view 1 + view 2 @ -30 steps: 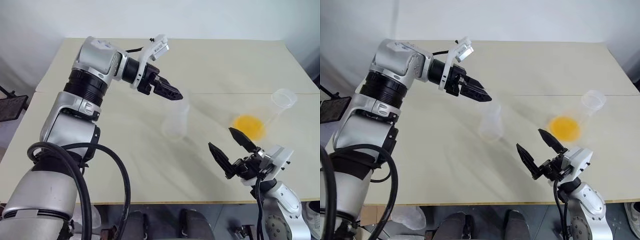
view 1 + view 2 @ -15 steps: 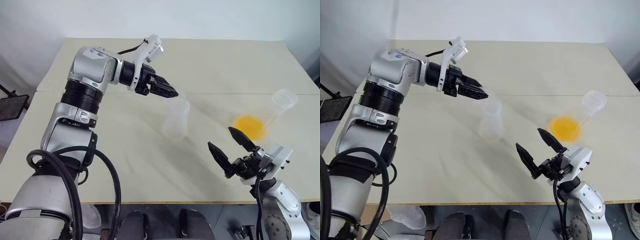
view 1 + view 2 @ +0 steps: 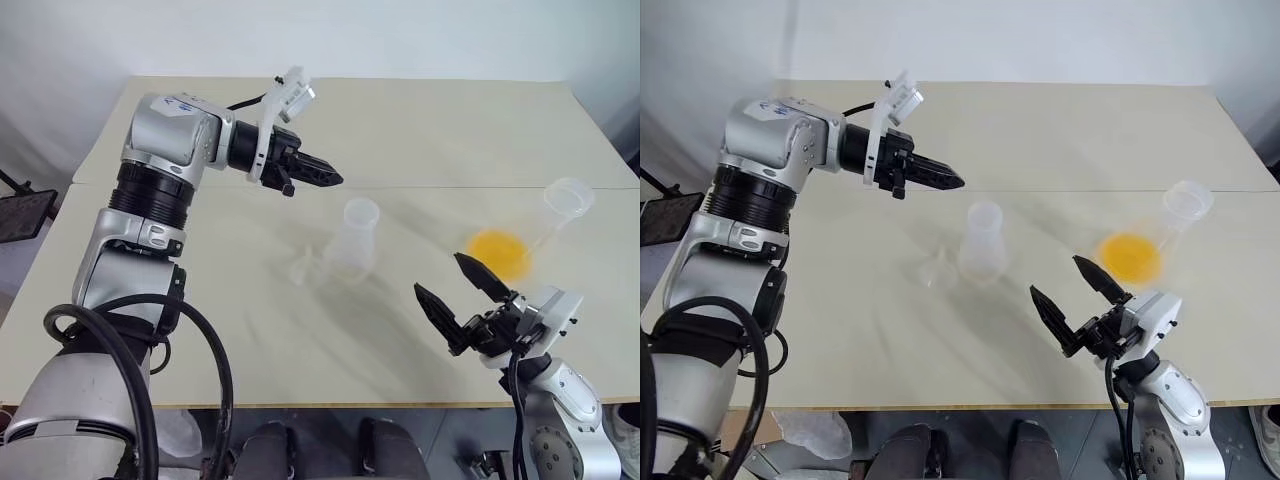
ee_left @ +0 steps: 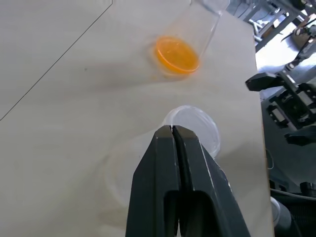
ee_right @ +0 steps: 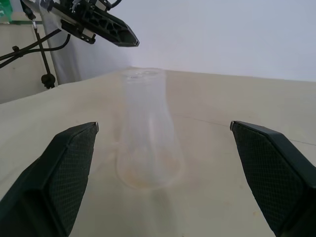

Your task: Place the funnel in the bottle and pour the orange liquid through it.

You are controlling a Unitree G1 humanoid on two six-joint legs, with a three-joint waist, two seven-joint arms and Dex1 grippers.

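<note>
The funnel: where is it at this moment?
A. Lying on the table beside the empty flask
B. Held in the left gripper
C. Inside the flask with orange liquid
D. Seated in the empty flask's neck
A. The funnel lies on the table just beside the bottle, whose neck is bare, while the left gripper is shut on nothing above.

- The funnel (image 3: 936,271), lying just left of the bottle (image 3: 982,243), is a faint clear outline; its stem cannot be made out.
- The left gripper (image 4: 174,133) hides part of the bottle's base.
</note>
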